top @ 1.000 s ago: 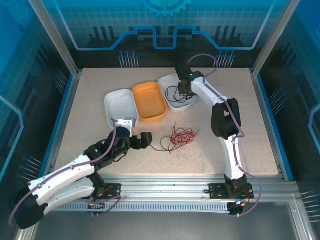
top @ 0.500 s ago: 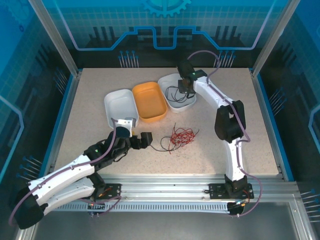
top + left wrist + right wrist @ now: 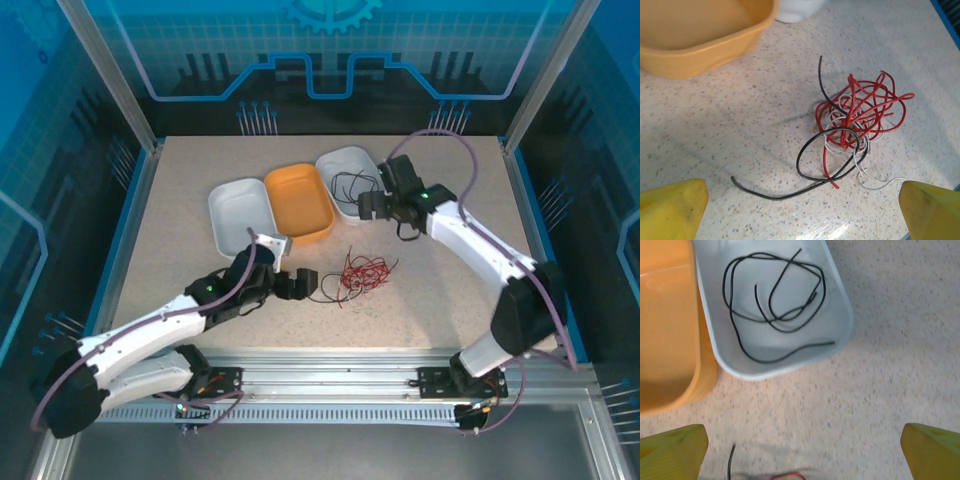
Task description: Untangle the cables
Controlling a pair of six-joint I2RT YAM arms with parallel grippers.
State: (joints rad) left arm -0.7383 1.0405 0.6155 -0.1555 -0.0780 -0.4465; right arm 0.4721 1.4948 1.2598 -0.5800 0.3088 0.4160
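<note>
From above, you had the left gripper (image 3: 300, 285) near the thin wiry tangle (image 3: 362, 272) on the speckled table (image 3: 450, 300), and the right gripper (image 3: 372, 205) beside the far white tray (image 3: 345, 165). Your left wrist camera showed its red, white and black strands knotted, with the jaws spread wide. Your right wrist camera showed a loose black wire (image 3: 775, 305) looped inside that smooth tray, with the jaws wide apart and empty.

orange tray (image 3: 298, 200), two white trays (image 3: 236, 215), speckled tabletop (image 3: 430, 290)
</note>
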